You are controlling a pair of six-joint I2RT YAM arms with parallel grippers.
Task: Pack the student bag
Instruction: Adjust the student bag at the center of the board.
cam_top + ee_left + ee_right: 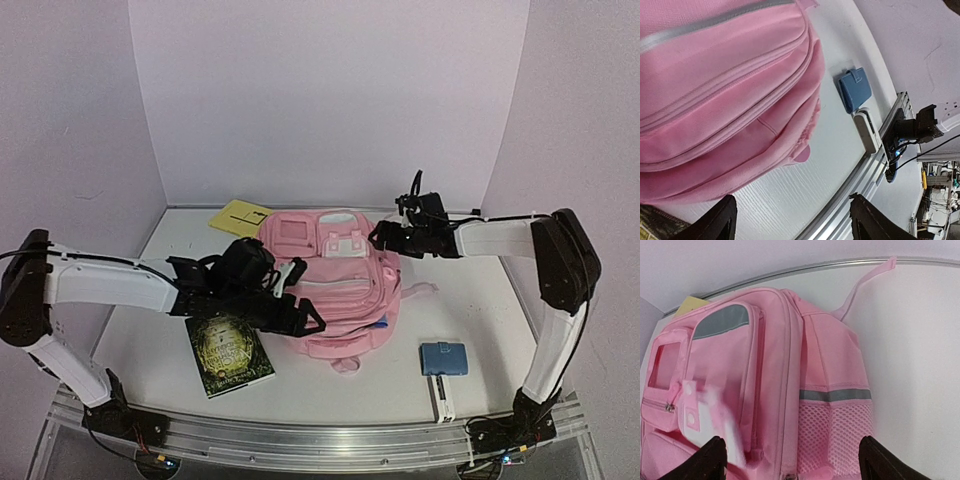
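On the table [480,320], dead centre: pink bag [335,280], lying flat, front pockets up, one thin strap [425,290] trailing off its right side onto the bare surface. Left claw [305,320] sits low at the bag's near left corner. In the left wrist view its two fingers [720,222] stand wide apart with only table between them, and the bag's side is just ahead, so apart, holding nothing. Right claw [385,238] is at the bag's far right corner, over the side with the mesh pocket and grey stripe. The right wrist view shows its fingers [880,460] spread wide with the bag below, so apart, nothing clamped. Whether the tips touch the fabric I cannot tell. Dark green book [228,352] lies flat on the near left, just beside the bag's near left corner, partly under the left arm. Yellow pad [240,216] is at the far left, with one corner against or behind the bag's far left corner; cannot tell which. Blue case [444,358] is on the near right, apart from the bag. White flat piece [443,398] touches the case's near side and runs toward the table's front rail.
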